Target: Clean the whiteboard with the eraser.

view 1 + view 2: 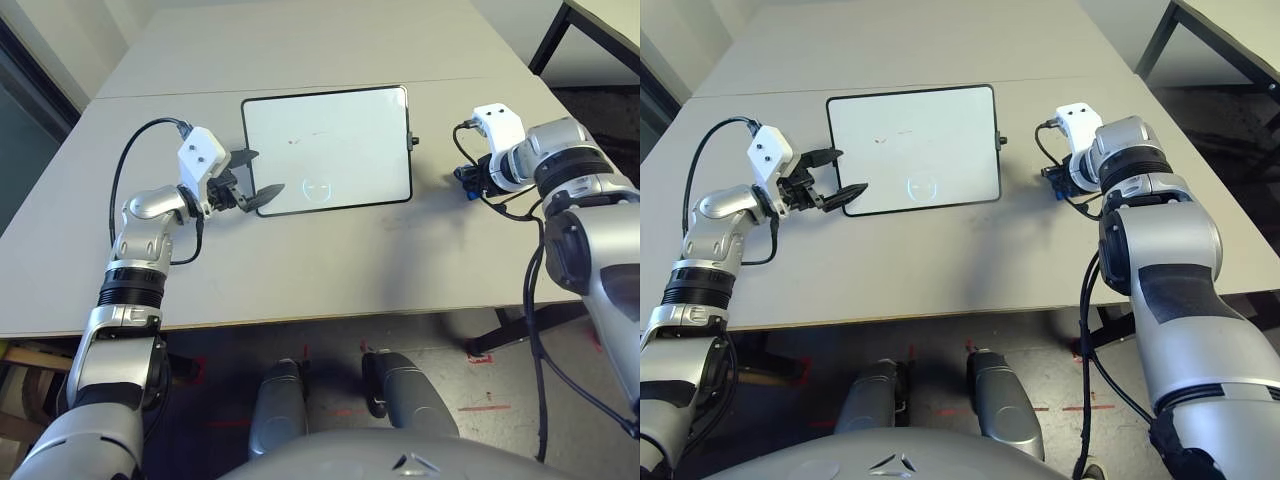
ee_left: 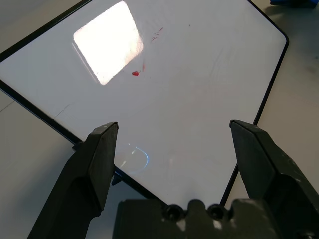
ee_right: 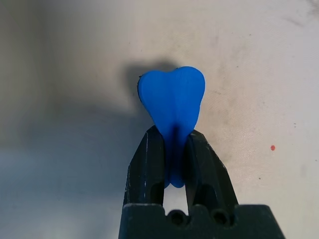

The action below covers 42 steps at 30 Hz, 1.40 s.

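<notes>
The whiteboard [image 1: 340, 130] lies flat in the middle of the table, with a few small red marks [image 2: 135, 73] near its upper left part. My left gripper [image 1: 260, 174] is open at the board's left edge, one finger over the frame and the near corner. Off the board's right side, my right gripper [image 3: 172, 139] is shut on the blue eraser [image 3: 172, 97], just above the bare tabletop. The eraser [image 1: 468, 192] shows as a small blue spot below that wrist.
The grey table [image 1: 330, 270] has a seam running behind the board, and its front edge is near me. A second table with black legs [image 1: 548, 40] stands at the back right, with dark floor beside it. Black cables loop from both wrists.
</notes>
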Available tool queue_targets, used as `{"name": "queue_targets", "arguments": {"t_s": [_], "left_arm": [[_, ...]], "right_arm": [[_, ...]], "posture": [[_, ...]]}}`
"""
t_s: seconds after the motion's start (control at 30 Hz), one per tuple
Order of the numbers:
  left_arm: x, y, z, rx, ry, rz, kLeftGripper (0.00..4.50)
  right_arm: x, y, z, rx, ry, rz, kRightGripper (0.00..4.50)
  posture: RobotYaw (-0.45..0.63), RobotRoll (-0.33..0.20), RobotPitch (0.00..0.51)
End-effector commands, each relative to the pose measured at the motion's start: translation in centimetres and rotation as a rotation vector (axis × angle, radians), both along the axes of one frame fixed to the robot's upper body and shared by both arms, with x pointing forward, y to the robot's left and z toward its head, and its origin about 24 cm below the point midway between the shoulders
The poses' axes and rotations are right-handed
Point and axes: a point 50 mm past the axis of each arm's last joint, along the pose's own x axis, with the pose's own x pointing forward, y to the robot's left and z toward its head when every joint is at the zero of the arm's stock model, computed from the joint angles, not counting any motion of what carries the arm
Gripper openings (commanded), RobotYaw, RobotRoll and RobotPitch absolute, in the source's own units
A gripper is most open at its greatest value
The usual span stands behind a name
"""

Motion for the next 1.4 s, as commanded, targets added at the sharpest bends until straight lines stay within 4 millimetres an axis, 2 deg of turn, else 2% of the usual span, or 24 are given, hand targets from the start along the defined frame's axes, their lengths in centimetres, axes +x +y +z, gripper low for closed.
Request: {"name": "queue_targets", "arguments": {"t_s": [0.03, 0.13, 0.2, 0.27, 0.37, 0.47, 0.53, 0.67, 0.83, 0.9, 0.97, 1.03, 1.17, 1.4], "left_arm": [[-0.3, 0.3, 0.2, 0.002, 0.008, 0.002, 4.5], [-0.4, 0.4, 0.4, 0.008, 0.011, 0.003, 4.5], [-0.4, 0.3, 0.5, 0.01, 0.01, 0.002, 4.5], [-0.4, 0.3, 0.8, 0.002, 0.005, 0.002, 4.5], [-0.6, 0.5, 1.4, -0.039, -0.009, 0.01, 4.5], [-1.0, 1.2, 2.4, -0.113, -0.033, 0.04, 4.5], [-1.3, 1.6, 3.1, -0.161, -0.047, 0.062, 4.5], [-2.0, 3.2, 4.0, -0.257, -0.087, 0.167, 4.5], [-2.8, 5.1, 4.2, -0.324, -0.104, 0.309, 4.5], [-3.0, 5.8, 4.3, -0.337, -0.106, 0.346, 4.5], [-3.0, 7.2, 4.1, -0.35, -0.109, 0.428, 4.5], [-2.9, 8.6, 3.8, -0.379, -0.106, 0.534, 4.5], [-2.7, 10.0, 3.1, -0.414, -0.095, 0.623, 4.5], [-2.1, 11.7, 2.4, -0.465, -0.092, 0.731, 4.5]], "right_arm": [[-0.3, 0.1, -0.5, 0.042, 0.028, -0.04, 0.38], [-0.3, 0.3, -0.7, 0.059, 0.03, -0.059, 0.38], [-0.3, 0.2, -0.7, 0.072, 0.021, -0.072, 1.1], [-0.1, 0.2, -0.5, 0.066, 0.006, -0.066, 1.63], [0.2, 0.0, 0.3, 0.054, -0.033, -0.044, 2.8], [0.8, 0.2, 2.3, 0.133, -0.123, -0.002, 3.92], [1.0, 0.2, 3.4, 0.19, -0.177, 0.017, 4.48], [1.1, -1.2, 4.7, 0.199, -0.331, 0.044, 4.48], [0.6, -3.1, 4.5, 0.117, -0.542, 0.104, 4.48], [0.5, -3.2, 4.4, 0.111, -0.601, 0.118, 4.48], [0.2, -3.3, 4.2, 0.243, -0.699, 0.113, 4.48], [-0.4, -4.3, 3.4, 0.3, -0.79, 0.068, 4.48], [-1.5, -6.0, 2.3, 0.287, -0.91, 0.0, 4.48], [-3.3, -8.4, 0.6, 0.261, -0.992, -0.093, 4.48]], "posture": [[-0.11, 0.0, 0.142], [-0.11, 0.0, 0.141], [-0.11, 0.0, 0.138], [-0.1, 0.0, 0.133], [-0.09, 0.0, 0.125], [-0.08, 0.0, 0.118], [-0.08, 0.0, 0.114], [-0.07, 0.0, 0.104], [-0.07, 0.0, 0.108], [-0.07, 0.0, 0.11], [-0.07, 0.0, 0.114], [-0.07, 0.0, 0.119], [-0.08, 0.0, 0.118], [-0.11, 0.0, 0.117]]}}
